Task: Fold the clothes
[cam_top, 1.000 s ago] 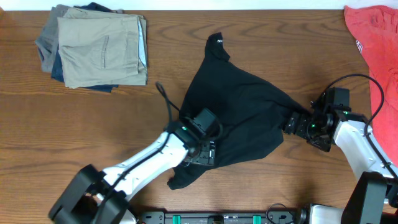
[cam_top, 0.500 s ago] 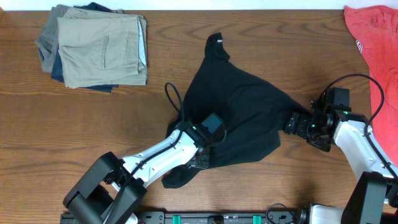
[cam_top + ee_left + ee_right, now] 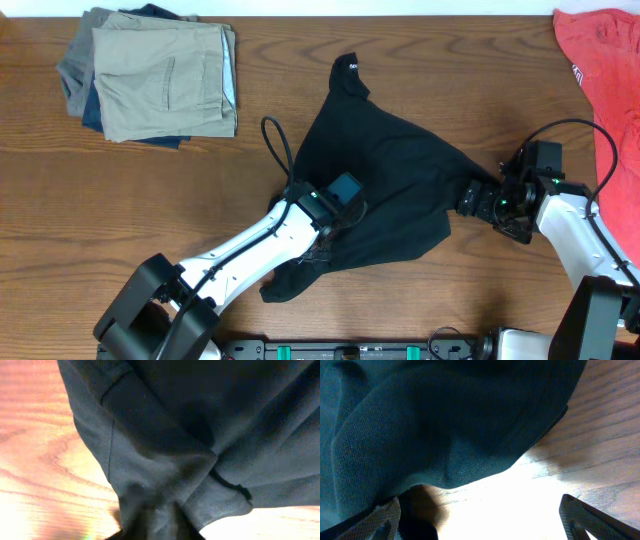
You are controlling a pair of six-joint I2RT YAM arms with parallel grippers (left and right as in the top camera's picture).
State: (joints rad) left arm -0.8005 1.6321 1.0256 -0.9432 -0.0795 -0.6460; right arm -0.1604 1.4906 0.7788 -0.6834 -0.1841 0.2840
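A black garment (image 3: 385,165) lies on the table (image 3: 150,220), its lower edge under the left pincer (image 3: 152,524), seemingly for folding; the right pincer (image 3: 469,198) sits spread at its corner.

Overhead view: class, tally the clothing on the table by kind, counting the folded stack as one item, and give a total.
Black garment: 1
Red-coral shirt: 1
Stack of folded trousers: 1
Total: 3
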